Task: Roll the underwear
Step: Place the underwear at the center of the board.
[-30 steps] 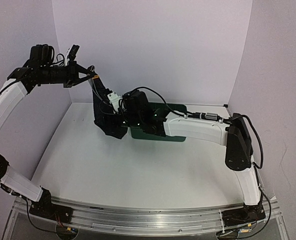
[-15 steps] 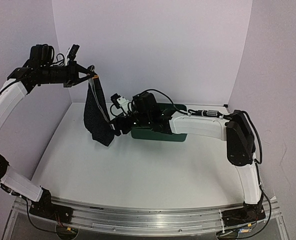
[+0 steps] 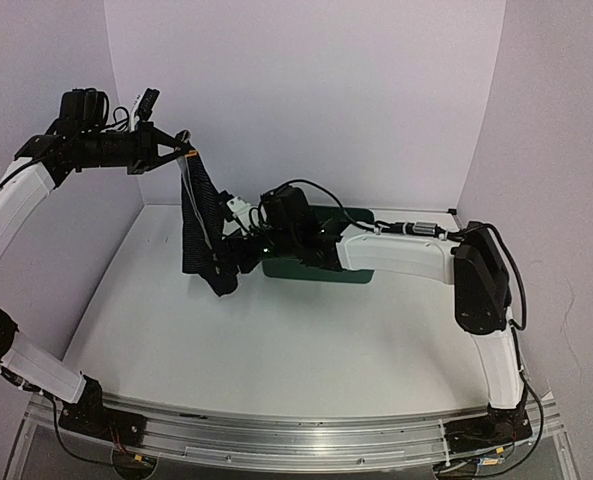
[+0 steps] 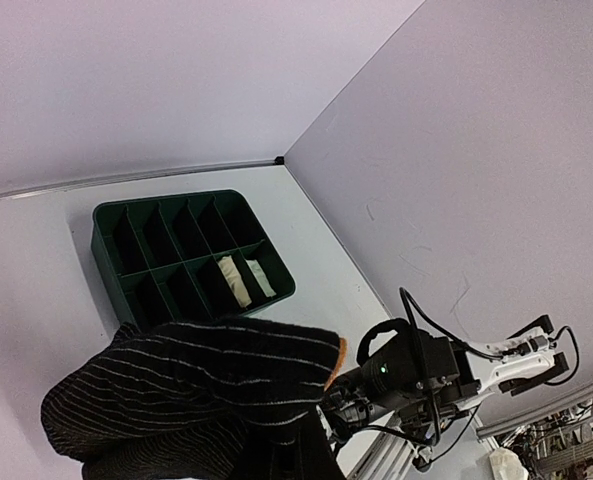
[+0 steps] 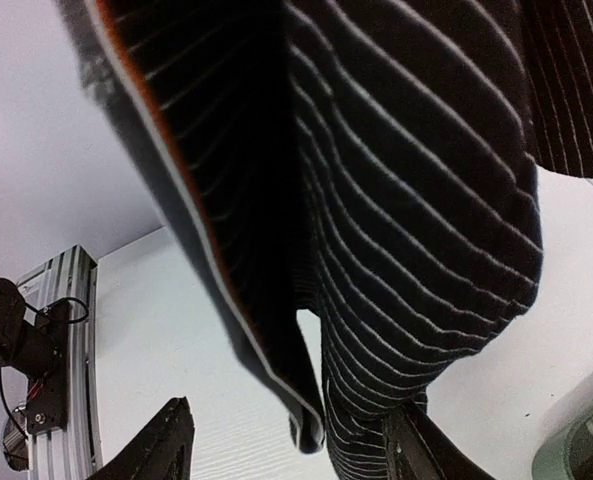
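My left gripper pinches the black underwear, dangling it above the table; my right gripper gapes around its hem. Two cream rolls sit in the tray; I judge only this one is not yet rolled.

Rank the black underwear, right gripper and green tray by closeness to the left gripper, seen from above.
1. black underwear, hanging from the left gripper itself.
2. right gripper, lower, at the cloth's bottom end.
3. green tray, farther right, partly under the right arm.

One black striped underwear. Two cream rolls. One green tray. Two pincers: left pincer, right pincer.
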`<state>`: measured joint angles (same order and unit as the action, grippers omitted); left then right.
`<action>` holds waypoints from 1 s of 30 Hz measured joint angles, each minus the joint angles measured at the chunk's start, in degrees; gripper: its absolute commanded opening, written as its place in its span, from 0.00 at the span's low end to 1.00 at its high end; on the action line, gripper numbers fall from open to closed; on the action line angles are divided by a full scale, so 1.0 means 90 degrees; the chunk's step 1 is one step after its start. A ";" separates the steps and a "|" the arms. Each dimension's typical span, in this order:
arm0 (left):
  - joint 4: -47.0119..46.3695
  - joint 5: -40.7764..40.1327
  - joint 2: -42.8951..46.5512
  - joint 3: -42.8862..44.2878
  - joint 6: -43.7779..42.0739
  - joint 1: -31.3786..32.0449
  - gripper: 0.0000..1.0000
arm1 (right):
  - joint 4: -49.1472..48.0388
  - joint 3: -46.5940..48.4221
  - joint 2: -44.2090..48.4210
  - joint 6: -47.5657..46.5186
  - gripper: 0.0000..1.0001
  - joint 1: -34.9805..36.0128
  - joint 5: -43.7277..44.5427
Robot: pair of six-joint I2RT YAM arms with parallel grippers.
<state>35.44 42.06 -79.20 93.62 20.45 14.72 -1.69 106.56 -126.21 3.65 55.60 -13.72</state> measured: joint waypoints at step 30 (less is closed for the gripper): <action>-0.0019 -0.0004 0.0000 0.0000 -0.0100 0.0000 0.00 | -0.0001 0.0401 -0.0027 0.0516 0.55 0.0409 0.0190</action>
<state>35.27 42.03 -79.20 93.62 19.54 14.72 -1.70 110.17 -126.45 8.29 59.28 -12.00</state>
